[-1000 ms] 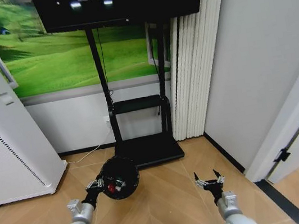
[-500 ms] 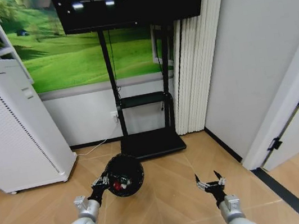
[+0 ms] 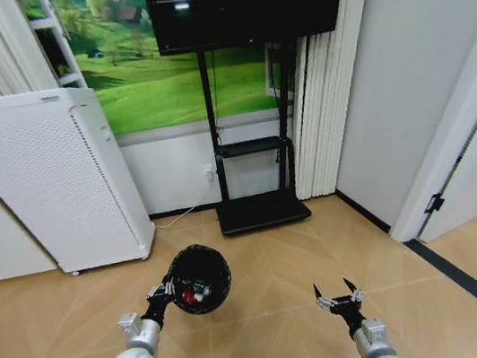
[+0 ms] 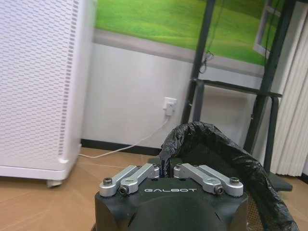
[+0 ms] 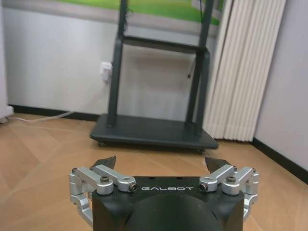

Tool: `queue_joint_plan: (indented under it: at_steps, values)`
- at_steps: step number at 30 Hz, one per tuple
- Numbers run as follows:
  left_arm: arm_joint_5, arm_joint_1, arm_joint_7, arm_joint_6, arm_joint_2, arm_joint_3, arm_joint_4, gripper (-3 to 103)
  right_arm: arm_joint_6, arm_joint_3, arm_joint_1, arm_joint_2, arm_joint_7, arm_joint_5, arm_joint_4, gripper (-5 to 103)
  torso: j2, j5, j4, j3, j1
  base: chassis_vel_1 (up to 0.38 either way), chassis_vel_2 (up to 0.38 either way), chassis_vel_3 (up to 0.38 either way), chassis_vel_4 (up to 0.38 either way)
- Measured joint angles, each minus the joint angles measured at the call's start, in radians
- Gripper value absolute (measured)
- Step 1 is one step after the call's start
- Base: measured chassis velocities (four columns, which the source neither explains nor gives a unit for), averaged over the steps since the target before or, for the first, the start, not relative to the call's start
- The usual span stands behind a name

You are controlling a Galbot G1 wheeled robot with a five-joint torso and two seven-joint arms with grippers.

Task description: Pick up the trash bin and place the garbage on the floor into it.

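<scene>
The left gripper is clamped on the near rim of the trash bin, which hangs above the floor at its 3 o'clock, red-and-white garbage inside. The right gripper, fingers spread apart and empty, sits at the bin's 4 o'clock.

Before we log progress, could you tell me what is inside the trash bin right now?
The trash bin, held by the left gripper, shows a black bag lining with small red and white pieces inside. What lies beneath them is hidden.
</scene>
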Motion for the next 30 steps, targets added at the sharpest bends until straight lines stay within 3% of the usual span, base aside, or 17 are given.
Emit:
queue_joint_plan:
  at_steps: [5,10,12,13,16,17,20,23,25,26,29,30]
  values:
    - [0.0,0.004,-0.013,0.001,-0.013,-0.004,-0.002,7,0.02,0.003,0.017,-0.002,-0.017,0.014,-0.028,100,0.0,0.0004,0.0004,0.0,0.0,0.44,0.158,-0.443,-0.151]
    - [-0.035,0.012,-0.087,0.012,-0.044,-0.009,-0.017,7,0.023,0.001,0.007,-0.009,-0.031,0.035,-0.031,100,0.0,0.0001,-0.0003,0.0,0.0,0.069,0.098,-0.059,-0.072]
    - [-0.096,0.015,-0.207,0.041,-0.08,-0.024,-0.032,7,0.024,-0.003,0.007,-0.004,-0.034,0.033,-0.032,100,0.0,0.0006,-0.0005,0.0,0.0,-0.057,-0.005,0.054,0.007]
    - [-0.096,0.015,-0.207,0.041,-0.08,-0.024,-0.032,7,0.024,-0.003,0.007,-0.004,-0.034,0.033,-0.032,100,0.0,0.0006,-0.0005,0.0,0.0,-0.113,-0.01,0.108,0.014]
    - [-0.198,0.02,-0.413,0.061,-0.146,-0.062,-0.045,7,0.022,-0.008,0.009,0.007,-0.037,0.03,-0.027,100,0.0,0.0007,-0.0002,0.0,0.0,-0.119,-0.047,0.102,0.039]
    - [-0.198,0.02,-0.413,0.061,-0.146,-0.062,-0.045,7,0.022,-0.008,0.009,0.007,-0.037,0.03,-0.027,100,0.0,0.0007,-0.0002,0.0,0.0,-0.103,-0.035,0.087,0.03]
    - [-0.276,0.018,-0.488,0.072,-0.177,-0.116,-0.044,7,0.015,-0.009,0.011,0.006,-0.039,0.029,-0.022,100,0.0,0.0001,0.0002,0.0,0.0,-0.038,-0.012,0.041,0.017]
    - [-0.299,0.01,-0.509,0.071,-0.18,-0.142,-0.034,7,0.014,-0.009,0.01,0.005,-0.039,0.031,-0.022,100,0.0,0.0002,0.0001,0.0,0.0,0.0,0.0,0.0,0.0]
    - [-0.374,-0.009,-0.535,0.069,-0.178,-0.192,-0.01,7,0.014,-0.009,0.004,-0.004,-0.038,0.034,-0.023,100,0.0,0.0001,0.0002,0.0,0.0,0.0,0.0,0.0,0.0]
    - [-0.374,-0.009,-0.535,0.069,-0.178,-0.192,-0.01,7,0.014,-0.009,0.004,-0.004,-0.038,0.034,-0.023,100,0.0,0.0001,0.0002,0.0,0.0,0.0,0.0,0.0,0.0]
    - [-0.554,-0.03,-0.533,0.072,-0.168,-0.246,0.048,7,0.015,-0.009,-0.004,-0.009,-0.038,0.032,-0.027,100,0.0,0.0001,-0.0003,0.0,0.0,0.0,0.0,0.0,0.0]
    - [-0.554,-0.03,-0.533,0.072,-0.168,-0.246,0.048,7,0.015,-0.009,-0.004,-0.009,-0.038,0.032,-0.027,100,0.0,0.0001,-0.0003,0.0,0.0,0.0,0.0,0.0,0.0]
